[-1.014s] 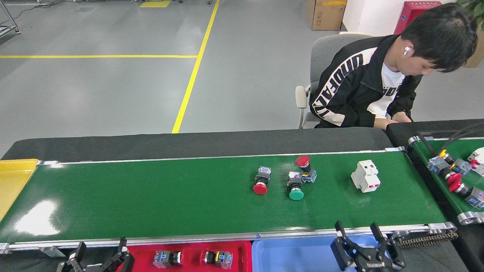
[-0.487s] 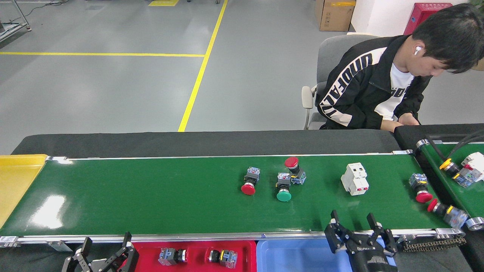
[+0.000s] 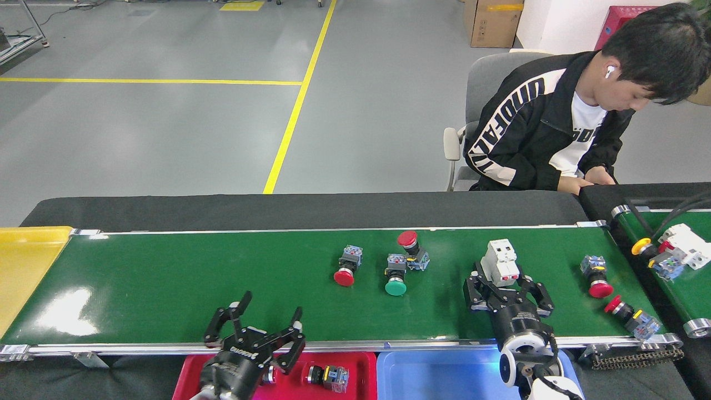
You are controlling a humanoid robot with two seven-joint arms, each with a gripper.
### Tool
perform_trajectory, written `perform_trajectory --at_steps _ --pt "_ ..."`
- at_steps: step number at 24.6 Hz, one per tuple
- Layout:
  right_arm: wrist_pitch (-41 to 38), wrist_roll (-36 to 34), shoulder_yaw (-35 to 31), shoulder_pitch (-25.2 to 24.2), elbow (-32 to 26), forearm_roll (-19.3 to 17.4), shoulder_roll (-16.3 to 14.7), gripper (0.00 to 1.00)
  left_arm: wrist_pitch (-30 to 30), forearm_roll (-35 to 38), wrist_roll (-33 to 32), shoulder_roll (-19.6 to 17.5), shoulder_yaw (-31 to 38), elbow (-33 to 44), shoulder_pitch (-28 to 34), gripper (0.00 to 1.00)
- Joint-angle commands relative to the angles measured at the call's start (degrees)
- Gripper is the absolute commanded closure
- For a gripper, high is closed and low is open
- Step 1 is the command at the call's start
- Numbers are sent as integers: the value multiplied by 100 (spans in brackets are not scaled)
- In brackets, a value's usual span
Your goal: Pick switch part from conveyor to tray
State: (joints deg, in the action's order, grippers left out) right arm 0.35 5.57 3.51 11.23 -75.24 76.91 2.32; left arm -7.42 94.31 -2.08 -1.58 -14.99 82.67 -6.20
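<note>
The conveyor is the long green belt across the view, carrying several switch parts. A white block-shaped switch part stands right of centre, and my right gripper is open with its fingers on either side of the part's near end. Mid-belt lie a red push-button, a green push-button and another red one. Two more red buttons lie near the right end. My left gripper is open over the belt's near rail with nothing in it. Below the rail sit a red tray and a blue tray.
The red tray holds a switch part. A yellow tray adjoins the belt's left end. A shorter green belt with black cables and more parts stands at the right. A person sits behind the belt at the back right.
Both arms have reached forward from below the rail. The right gripper now straddles the white part, the left is over the near rail. The parts have drifted left along the belt.
</note>
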Motion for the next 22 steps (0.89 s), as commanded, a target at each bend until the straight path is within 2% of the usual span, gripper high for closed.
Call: perform_trajectory --at_steps 1,4,6,8,10,13,14,15,16,17,18,19,22 --pt "-123 -56 9 98 -96 -27 -48 91 13 114 23 61 -66 -225 -233 0" --pt "-527 -30 9 -42 -553 -229 -57 91 39 360 23 246 -66 -691 -558 0" --pt "-993 -3 0 -420 -1037 -431 -171 90 48 369 23 290 -48 -875 -690 0" --pt "-1863 -3 -44 -912 -1599 -897 -540 89 92 369 23 298 -39 -1174 -909 0" --pt "-2890 -3 -44 -1351 -1907 -1380 -961 86 127 360 41 316 -13 -1543 -1164 0" --pt "-4271 14 -97 -1791 -2083 -1750 -1472 83 215 325 50 360 110 -2097 -1560 0" --pt "-4526 32 -114 -1879 -2100 -1758 -1533 78 224 325 50 369 233 -2317 -1692 1" --pt "-4535 76 -105 -1958 -2100 -1750 -1533 62 215 317 50 369 365 -2528 -1832 4" --pt "-4509 225 -97 -2002 -2100 -1723 -1498 24 189 308 50 369 488 -2756 -1981 12" --pt "-4447 392 -97 -2029 -2092 -1706 -1428 17 145 290 67 360 567 -2888 -2061 18" --pt "-4394 577 -105 -2055 -2100 -1706 -1331 12 74 246 85 316 646 -2994 -2122 35" --pt "-4359 682 -149 -2055 -2092 -1714 -1261 3 -66 158 85 281 716 -3064 -2157 54" --pt "-4350 682 -439 -2064 -2083 -1723 -1217 3 -549 -61 85 158 910 -3038 -2149 91"
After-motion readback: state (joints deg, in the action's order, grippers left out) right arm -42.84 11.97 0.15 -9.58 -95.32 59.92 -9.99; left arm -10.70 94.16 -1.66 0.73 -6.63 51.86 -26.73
